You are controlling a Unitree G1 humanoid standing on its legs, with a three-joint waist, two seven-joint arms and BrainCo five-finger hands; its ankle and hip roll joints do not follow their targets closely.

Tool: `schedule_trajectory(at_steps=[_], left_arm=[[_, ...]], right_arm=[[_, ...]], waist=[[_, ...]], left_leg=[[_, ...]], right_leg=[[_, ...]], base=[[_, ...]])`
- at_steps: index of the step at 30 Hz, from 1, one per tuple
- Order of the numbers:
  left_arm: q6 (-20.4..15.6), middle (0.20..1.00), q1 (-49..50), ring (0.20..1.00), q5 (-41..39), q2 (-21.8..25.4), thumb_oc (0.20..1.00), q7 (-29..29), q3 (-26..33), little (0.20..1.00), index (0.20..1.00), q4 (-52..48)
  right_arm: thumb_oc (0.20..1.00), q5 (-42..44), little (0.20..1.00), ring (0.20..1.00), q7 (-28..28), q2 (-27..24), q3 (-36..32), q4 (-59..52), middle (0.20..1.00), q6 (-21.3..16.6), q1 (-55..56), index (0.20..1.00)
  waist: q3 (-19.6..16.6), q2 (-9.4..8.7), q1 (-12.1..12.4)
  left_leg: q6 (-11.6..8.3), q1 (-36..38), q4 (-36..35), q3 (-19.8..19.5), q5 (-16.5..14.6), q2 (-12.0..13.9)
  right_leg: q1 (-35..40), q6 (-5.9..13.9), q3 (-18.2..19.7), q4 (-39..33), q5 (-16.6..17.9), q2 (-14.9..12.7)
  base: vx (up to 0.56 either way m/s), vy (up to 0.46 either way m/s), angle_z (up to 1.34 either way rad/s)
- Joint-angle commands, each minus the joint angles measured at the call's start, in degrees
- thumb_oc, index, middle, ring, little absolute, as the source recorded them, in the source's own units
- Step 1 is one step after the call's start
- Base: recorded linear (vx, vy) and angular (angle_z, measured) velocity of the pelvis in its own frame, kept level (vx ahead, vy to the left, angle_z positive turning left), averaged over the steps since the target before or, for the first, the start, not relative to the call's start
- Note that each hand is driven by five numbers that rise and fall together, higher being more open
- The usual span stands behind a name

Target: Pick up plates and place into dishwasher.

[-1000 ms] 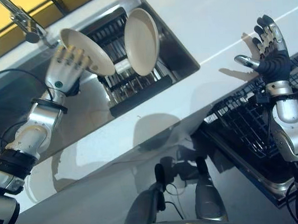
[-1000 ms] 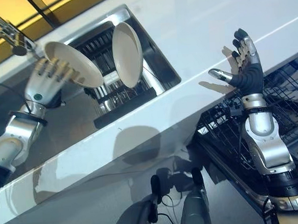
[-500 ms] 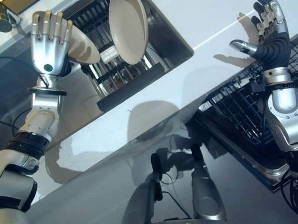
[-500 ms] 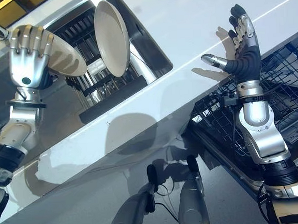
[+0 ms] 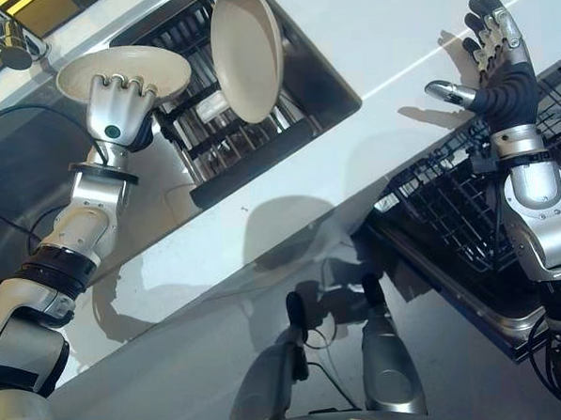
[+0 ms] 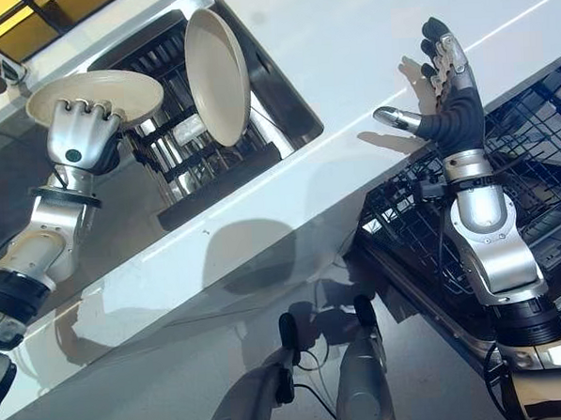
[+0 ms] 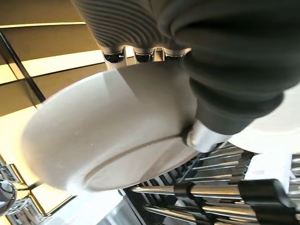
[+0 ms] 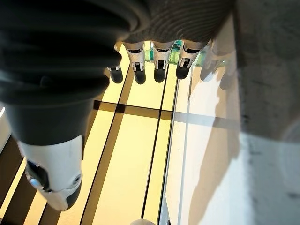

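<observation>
Plate (image 5: 123, 72) sits nearly level in the left hand (image 5: 117, 106), far left, raised over the sink (image 5: 336, 94); fingers curl over its near rim and the thumb (image 7: 206, 136) presses its underside. Just right of it, a second plate (image 5: 247, 50) stands on edge in the rack (image 5: 230, 151) inside the sink. Right hand (image 5: 497, 67) is lifted over the white counter (image 5: 393, 16), fingers spread and empty. Below it, near right, lies the black dishwasher basket (image 5: 450, 210).
</observation>
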Motion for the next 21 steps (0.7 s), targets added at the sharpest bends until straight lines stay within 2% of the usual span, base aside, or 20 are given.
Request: schedule_trajectory(at_steps=[1, 8, 13, 16, 18, 21], left_arm=[[1.8, 0.2, 1.5, 0.2, 1.3, 3.9, 0.2, 1.4, 7.4, 0.2, 0.2, -0.9], [2.9, 0.2, 5.7, 0.2, -0.2, 5.7, 0.2, 3.9, 11.1, 0.2, 0.2, -2.7], [3.8, 0.2, 10.2, 0.2, -5.0, 8.0, 0.2, 10.2, 17.7, 0.2, 0.2, -6.1], [0.9, 0.2, 14.4, 0.2, -8.4, 8.6, 0.2, 15.5, 23.5, 0.2, 0.2, -9.4], [-2.1, 0.2, 16.5, 0.2, -10.7, 8.3, 0.2, 17.0, 26.9, 0.2, 0.2, -12.3], [-9.8, 0.2, 20.9, 0.2, -15.7, 5.4, 0.2, 18.5, 33.6, 0.2, 0.2, -19.7]], right_arm=[[1.0, 2.0, 1.0, 1.0, 1.0, -2.2, -1.6, 1.3, 1.0, 2.9, 5.3, 1.0], [1.0, 3.3, 1.0, 1.0, 2.6, -3.0, -3.5, 0.5, 1.0, 3.2, 8.0, 1.0], [1.0, 4.4, 1.0, 1.0, 2.9, -3.4, -5.5, -0.3, 1.0, 2.8, 10.5, 1.0], [1.0, 4.7, 1.0, 1.0, 2.9, -3.3, -7.4, -1.1, 1.0, 0.9, 12.3, 1.0], [1.0, 4.8, 1.0, 1.0, 3.1, -3.1, -8.5, -1.9, 1.0, 0.0, 12.8, 1.0], [1.0, 3.8, 1.0, 1.0, 3.1, -1.4, -10.2, -4.1, 1.0, -2.4, 13.3, 1.0]], waist=[[-2.8, 1.37, -0.5], [-5.2, 2.07, 0.2], [-7.5, 2.12, 1.3], [-9.2, 1.78, 2.3], [-10.2, 1.42, 2.9], [-12.3, 0.16, 4.4]], left_leg=[[0.46, 0.4, 5.5, -1.9, -6.7, -3.4], [0.38, 2.5, 4.6, -2.5, -6.9, -3.6], [0.44, 4.5, 3.7, -3.1, -7.2, -3.4], [0.47, 5.9, 2.9, -3.7, -7.5, -3.2], [0.45, 6.3, 2.6, -4.1, -7.1, -3.0], [0.57, 7.6, 2.1, -5.0, -7.5, -2.6]], right_leg=[[0.4, -2.11, -1.2, 0.6, 0.2, -1.5], [2.8, -2.25, -2.5, 0.0, -0.8, -2.0], [5.1, -2.36, -3.9, -0.7, -1.6, -2.4], [6.8, -2.4, -5.1, -1.4, -2.1, -2.5], [7.6, -2.45, -5.7, -1.9, -1.8, -2.4], [9.4, -2.47, -7.2, -2.6, -2.3, -2.3]], base=[[0.0, 0.0, 0.0], [0.03, -0.014, 0.03], [0.04, -0.06, 0.11], [0.02, -0.115, 0.12], [-0.03, -0.129, 0.11], [-0.02, -0.208, 0.18]])
